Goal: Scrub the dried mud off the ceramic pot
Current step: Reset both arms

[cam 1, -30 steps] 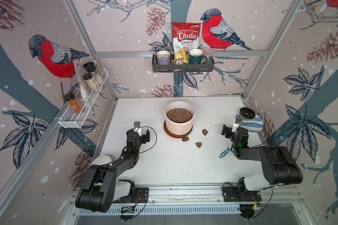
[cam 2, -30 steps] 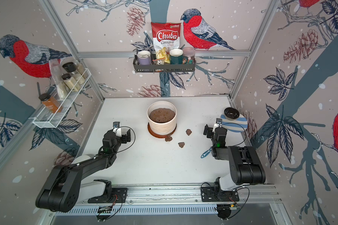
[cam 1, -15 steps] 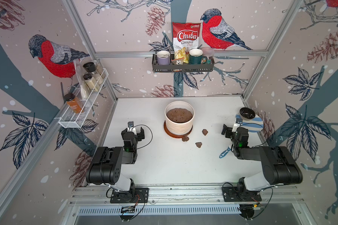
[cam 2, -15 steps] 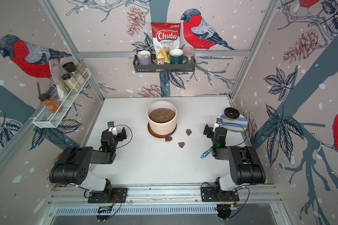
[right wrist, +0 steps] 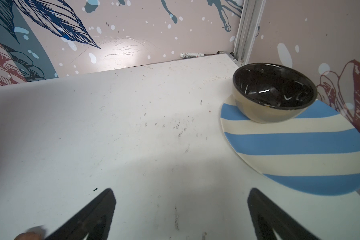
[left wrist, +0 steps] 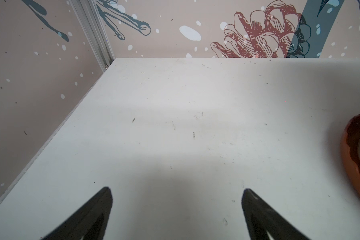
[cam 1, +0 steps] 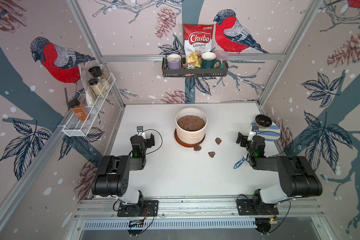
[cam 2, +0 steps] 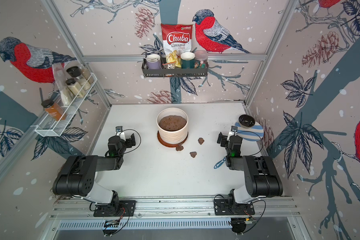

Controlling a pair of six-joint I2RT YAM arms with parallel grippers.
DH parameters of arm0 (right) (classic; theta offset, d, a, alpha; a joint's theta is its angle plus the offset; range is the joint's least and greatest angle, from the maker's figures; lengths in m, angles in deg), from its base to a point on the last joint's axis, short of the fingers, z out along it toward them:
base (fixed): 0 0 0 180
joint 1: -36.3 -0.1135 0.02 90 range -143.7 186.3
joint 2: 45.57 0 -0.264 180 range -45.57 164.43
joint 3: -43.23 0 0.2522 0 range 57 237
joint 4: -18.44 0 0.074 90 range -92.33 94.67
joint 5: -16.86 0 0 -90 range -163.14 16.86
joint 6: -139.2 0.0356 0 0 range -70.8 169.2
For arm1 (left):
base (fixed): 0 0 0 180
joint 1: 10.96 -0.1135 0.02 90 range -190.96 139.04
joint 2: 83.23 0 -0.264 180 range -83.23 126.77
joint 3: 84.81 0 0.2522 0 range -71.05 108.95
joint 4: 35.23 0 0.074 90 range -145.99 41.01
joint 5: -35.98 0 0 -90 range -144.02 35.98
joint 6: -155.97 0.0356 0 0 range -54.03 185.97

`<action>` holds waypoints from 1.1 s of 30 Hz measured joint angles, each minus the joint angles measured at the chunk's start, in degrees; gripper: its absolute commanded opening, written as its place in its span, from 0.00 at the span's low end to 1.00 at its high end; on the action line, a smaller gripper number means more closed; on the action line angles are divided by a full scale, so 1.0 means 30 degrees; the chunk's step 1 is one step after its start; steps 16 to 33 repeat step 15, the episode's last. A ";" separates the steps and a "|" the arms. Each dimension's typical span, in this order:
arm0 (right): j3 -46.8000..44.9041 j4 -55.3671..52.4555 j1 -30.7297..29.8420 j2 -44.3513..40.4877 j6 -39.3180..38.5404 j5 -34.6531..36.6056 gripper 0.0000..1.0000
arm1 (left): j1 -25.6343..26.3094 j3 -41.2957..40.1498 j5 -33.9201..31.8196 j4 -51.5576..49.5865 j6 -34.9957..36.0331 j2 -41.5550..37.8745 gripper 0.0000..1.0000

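Left wrist view shows the left gripper [left wrist: 176, 190] with its jaws spread wide over bare table [left wrist: 175, 124], nothing between them, and only the edge of the brown saucer [left wrist: 353, 155] showing at the side. The right wrist view tells the same of the right gripper [right wrist: 181, 190]: jaws wide apart and empty, facing a striped plate [right wrist: 299, 145] with a black bowl [right wrist: 274, 89] sitting on its far rim.

In both top views the ceramic pot [cam 1: 190, 137] stands upright on its saucer at mid-table, between the 2 arms and well apart from either gripper. The dried mud shows as 3 loose lumps on the table by the pot: 1 [cam 1: 197, 148] just beside the saucer, 2 more [cam 1: 218, 140] [cam 1: 211, 154] a little further off toward the right arm. The ribbed wall facing the camera looks clean; the far side is hidden.

To my eye no scrubbing is under way: both arms sit folded and neither touches the pot. A blue-and-white tool [cam 1: 240, 162] lies half under the right forearm. If mud remains on the hidden side, the next move calls for the right gripper to pick up that tool while the left steadies the pot, since it may slide on its saucer.
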 measured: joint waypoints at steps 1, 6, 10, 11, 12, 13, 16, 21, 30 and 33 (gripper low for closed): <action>0.0007 0.0000 0.0007 0.0000 0.0000 0.0000 1.00 | 0.0000 0.0000 0.0124 -0.0029 0.0000 0.0007 0.97; 0.0007 0.0000 0.0007 0.0000 0.0000 -0.0051 1.00 | 0.0000 0.0095 0.0313 -0.0182 0.0007 0.0044 0.97; 0.0007 0.0000 0.0007 0.0000 0.0000 -0.0058 1.00 | 0.0000 0.0219 0.0182 -0.0379 0.0007 0.0109 0.97; 0.0007 0.0000 0.0007 0.0000 0.0000 -0.0058 1.00 | 0.0007 0.0226 0.0138 -0.0379 0.0007 0.0109 0.97; 0.0007 0.0000 0.0007 0.0000 0.0000 -0.0058 1.00 | 0.0007 0.0226 0.0117 -0.0379 0.0007 0.0109 0.97; 0.0007 0.0000 0.0007 0.0000 0.0000 -0.0058 1.00 | 0.0007 0.0233 0.0073 -0.0386 0.0007 0.0109 0.97; 0.0007 0.0000 0.0007 0.0000 0.0000 -0.0058 1.00 | 0.0036 0.0233 -0.0109 -0.0386 0.0007 0.0109 0.97; 0.0007 0.0000 0.0007 0.0000 0.0000 -0.0058 1.00 | 0.0036 0.0233 -0.0109 -0.0386 0.0007 0.0109 0.97; 0.0007 0.0000 0.0007 0.0000 0.0000 -0.0058 1.00 | 0.0036 0.0233 -0.0109 -0.0386 0.0007 0.0109 0.97; 0.0007 0.0000 0.0007 0.0000 0.0000 -0.0058 1.00 | 0.0036 0.0233 -0.0109 -0.0386 0.0007 0.0109 0.97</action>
